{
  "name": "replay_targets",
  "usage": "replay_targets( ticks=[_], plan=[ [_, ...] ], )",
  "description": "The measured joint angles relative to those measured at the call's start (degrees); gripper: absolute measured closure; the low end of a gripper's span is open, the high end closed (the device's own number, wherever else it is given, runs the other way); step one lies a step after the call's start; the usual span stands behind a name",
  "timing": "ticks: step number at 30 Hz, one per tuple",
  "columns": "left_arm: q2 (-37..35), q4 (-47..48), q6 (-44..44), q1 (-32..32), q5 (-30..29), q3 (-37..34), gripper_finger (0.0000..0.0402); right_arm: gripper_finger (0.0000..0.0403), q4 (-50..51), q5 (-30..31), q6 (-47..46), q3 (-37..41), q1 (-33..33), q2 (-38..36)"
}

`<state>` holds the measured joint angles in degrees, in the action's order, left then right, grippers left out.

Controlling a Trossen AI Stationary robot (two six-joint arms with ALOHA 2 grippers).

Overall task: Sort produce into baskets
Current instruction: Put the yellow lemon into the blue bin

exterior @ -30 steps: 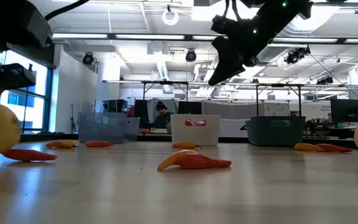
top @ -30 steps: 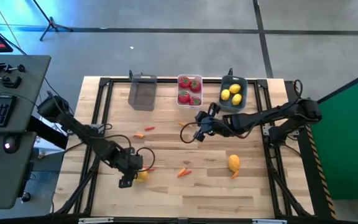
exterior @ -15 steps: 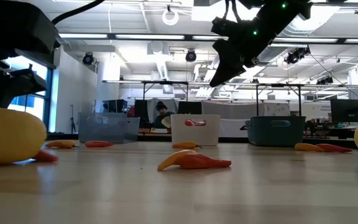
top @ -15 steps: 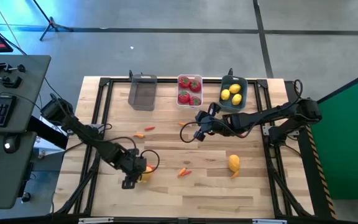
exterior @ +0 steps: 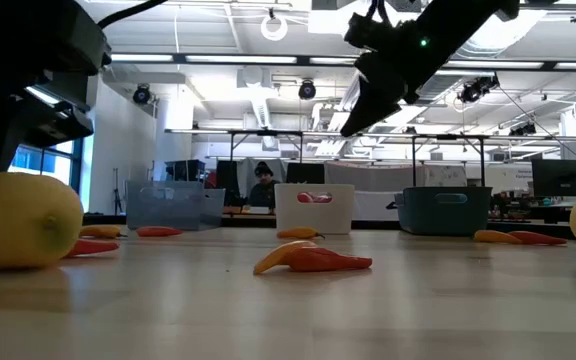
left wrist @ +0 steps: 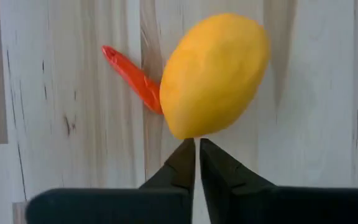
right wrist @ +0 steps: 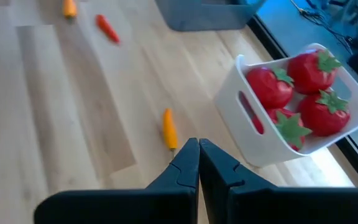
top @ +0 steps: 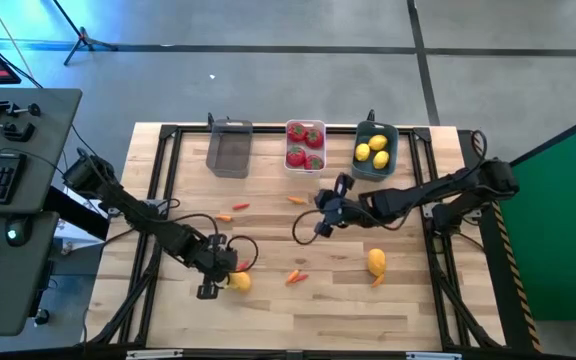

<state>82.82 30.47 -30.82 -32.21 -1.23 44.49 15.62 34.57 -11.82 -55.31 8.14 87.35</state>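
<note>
A yellow lemon (left wrist: 216, 74) lies on the table near its front left, its side on the wood beside a slim red piece (left wrist: 132, 78). My left gripper (left wrist: 197, 142) is shut, empty, its tips right at the lemon's (top: 239, 282) edge. My right gripper (top: 320, 226) hangs shut and empty above the table's middle, near the white basket (right wrist: 272, 146) of red tomatoes (right wrist: 309, 93). At the far edge stand the grey basket (top: 230, 148), the white basket (top: 305, 145) and the dark basket (top: 376, 150) holding lemons. My left gripper's shut fingertips (left wrist: 188, 152) stand against the lemon's nearer end (left wrist: 188, 132); I cannot tell whether they touch it. They point slanting down at it. The lemon rests on the table, outside the fingers.
A second lemon (top: 376, 262) lies at the front right with an orange piece (top: 378, 280) by it. Slim orange and red pieces lie scattered: (top: 296, 277), (top: 240, 206), (top: 224, 217), (top: 295, 199). A person sits in the room behind the table (exterior: 261, 185).
My left gripper has shut, and the lemon that stood between its fingers now lies ahead of the tips, shifted a little toward the table's right. My right gripper has gone slightly toward the near edge, still shut.
</note>
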Motion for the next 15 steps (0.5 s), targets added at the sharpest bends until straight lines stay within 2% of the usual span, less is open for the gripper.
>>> replay_targets(
  ticks=[2, 5, 9, 15],
  plan=[
    [-0.1, 0.0, 1.4, 0.0, 1.0, 0.0, 0.0396, 0.0403, 0.0, 0.0, -0.1, 0.0, 1.1, 0.0],
    [-0.1, 4.2, 5.6, 0.0, 2.4, 2.1, 0.0371, 0.0403, -0.1, 1.2, -0.2, 0.0, 2.6, 0.0],
    [-0.1, 10.1, 12.1, -0.1, 0.1, 8.7, 0.0311, 0.0403, 0.0, 2.1, -1.2, 0.0, 3.6, 0.0],
    [0.9, 9.9, 23.6, 0.0, -1.1, 13.7, 0.0211, 0.0403, 0.6, 2.1, -1.2, 0.0, 3.9, -0.1]
  ],
)
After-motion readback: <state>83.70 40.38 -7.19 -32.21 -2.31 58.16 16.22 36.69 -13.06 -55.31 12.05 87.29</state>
